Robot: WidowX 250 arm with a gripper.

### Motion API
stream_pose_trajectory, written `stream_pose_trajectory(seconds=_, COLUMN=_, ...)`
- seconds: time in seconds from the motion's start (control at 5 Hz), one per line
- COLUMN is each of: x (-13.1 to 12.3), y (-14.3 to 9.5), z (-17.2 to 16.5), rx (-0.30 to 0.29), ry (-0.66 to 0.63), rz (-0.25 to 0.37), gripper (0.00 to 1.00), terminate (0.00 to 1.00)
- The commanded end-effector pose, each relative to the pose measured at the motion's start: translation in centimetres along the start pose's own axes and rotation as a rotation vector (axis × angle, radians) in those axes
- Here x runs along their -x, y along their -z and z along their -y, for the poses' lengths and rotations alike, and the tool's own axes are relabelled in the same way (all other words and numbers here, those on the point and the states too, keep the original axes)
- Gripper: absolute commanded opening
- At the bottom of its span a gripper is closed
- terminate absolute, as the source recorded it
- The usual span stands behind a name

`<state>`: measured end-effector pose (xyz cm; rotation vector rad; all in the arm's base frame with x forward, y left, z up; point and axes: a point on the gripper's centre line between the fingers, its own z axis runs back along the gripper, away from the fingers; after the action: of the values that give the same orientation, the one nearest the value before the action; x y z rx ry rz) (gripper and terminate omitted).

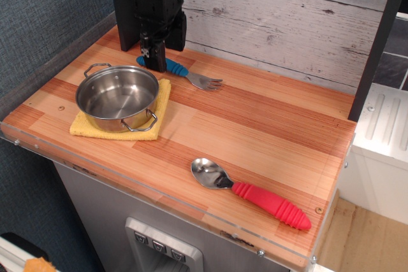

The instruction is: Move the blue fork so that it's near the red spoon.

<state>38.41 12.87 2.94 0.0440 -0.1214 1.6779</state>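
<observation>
The blue fork [178,71] lies at the back of the wooden counter, blue handle to the left, silver tines pointing right. My black gripper [155,63] has come down over the left part of the handle and hides it; I cannot tell whether the fingers are open or shut. The red spoon [255,194] lies near the front right edge, silver bowl to the left, red handle pointing right. Fork and spoon lie far apart.
A steel pot [117,96] with two handles stands on a yellow cloth [159,109] at the left, just in front of the fork. A dark post [124,4] and a whitewashed plank wall [274,23] bound the back. The counter [268,132] ends at a clear-edged front.
</observation>
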Motion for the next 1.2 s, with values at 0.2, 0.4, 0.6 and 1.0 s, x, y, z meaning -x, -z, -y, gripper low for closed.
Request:
stream_pose_trajectory(seconds=0.2, x=-1.3, y=-0.1, z=0.8, rx=-0.005, ry=-0.024, rz=-0.001, gripper=1.00, terminate=0.00)
stream_pose_trajectory(seconds=0.4, x=-1.2, y=0.0, z=0.8, rx=-0.013, ry=-0.032, rz=0.003, gripper=0.00, terminate=0.00)
stream_pose_trajectory(seconds=0.6, x=-1.1, y=0.4, z=0.7, rx=-0.018, ry=-0.035, rz=0.007, gripper=0.00, terminate=0.00)
stream_pose_trajectory(seconds=1.0, x=-1.2, y=-4.7, z=0.0, rx=0.080, ry=-0.051, rz=0.025, gripper=0.00, terminate=0.00)
